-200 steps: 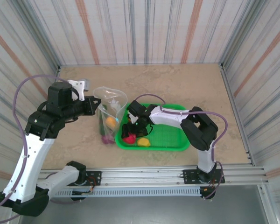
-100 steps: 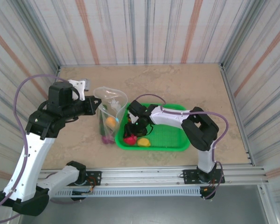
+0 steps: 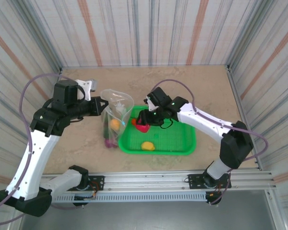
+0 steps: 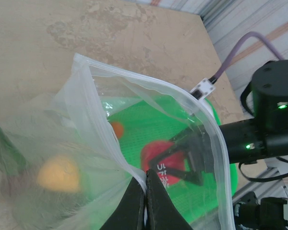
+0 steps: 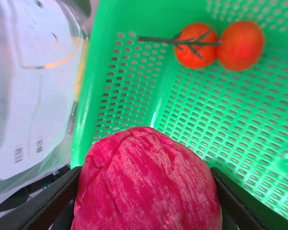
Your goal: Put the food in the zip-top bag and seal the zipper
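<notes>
1. Beige stone-patterned tabletop (image 3: 182,86), striped walls (image 3: 149,28) on three sides.
2. Green mesh basket (image 3: 173,139) at 5 o'clock of the tabletop's centre; zip-top bag (image 3: 116,111) just beside it at its 9 o'clock, mouth gaping upward.
3. Left pincer (image 4: 145,184) fully closed, pinching the zipper (image 4: 139,82) at the bag's 9 o'clock rim.
4. Right pincer (image 5: 145,211) partly spread, clamped on a red toy fruit (image 5: 146,177) at the basket's 10 o'clock corner, close by the bag.
5. Inside the bag: orange-yellow toy (image 4: 57,175), purple toy (image 3: 108,142) lowest.
6. In the basket: yellow toy (image 3: 147,145) at 7 o'clock, two orange tomatoes (image 5: 216,45) on one stem.
</notes>
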Robot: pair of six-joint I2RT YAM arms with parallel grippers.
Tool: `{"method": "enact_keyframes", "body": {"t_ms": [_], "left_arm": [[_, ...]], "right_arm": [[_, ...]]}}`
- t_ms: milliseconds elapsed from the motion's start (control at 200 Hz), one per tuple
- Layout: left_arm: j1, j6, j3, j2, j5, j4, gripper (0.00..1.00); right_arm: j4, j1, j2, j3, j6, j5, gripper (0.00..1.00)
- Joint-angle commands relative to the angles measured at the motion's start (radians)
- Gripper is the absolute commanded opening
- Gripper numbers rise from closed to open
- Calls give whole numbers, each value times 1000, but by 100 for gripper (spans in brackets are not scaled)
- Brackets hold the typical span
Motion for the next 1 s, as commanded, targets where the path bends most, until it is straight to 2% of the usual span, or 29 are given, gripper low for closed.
{"method": "enact_keyframes", "body": {"t_ms": [0, 301, 596, 791, 997], "left_arm": [[4, -6, 31, 5, 73, 23, 0], [-3, -30, 37, 47, 163, 41, 0], [-5, -72, 51, 55, 229, 75, 0], [-5, -75, 45, 69, 260, 83, 0], [-5, -67, 41, 61, 278, 91, 0]], "right_arm": [[-112, -33, -84, 42, -26, 59, 53], [-305, -55, -184, 333, -82, 154, 54], [-381, 61, -89, 651, -97, 163, 54], [-377, 131, -13, 725, -93, 163, 54], [-374, 145, 53, 736, -76, 159, 51]]}}
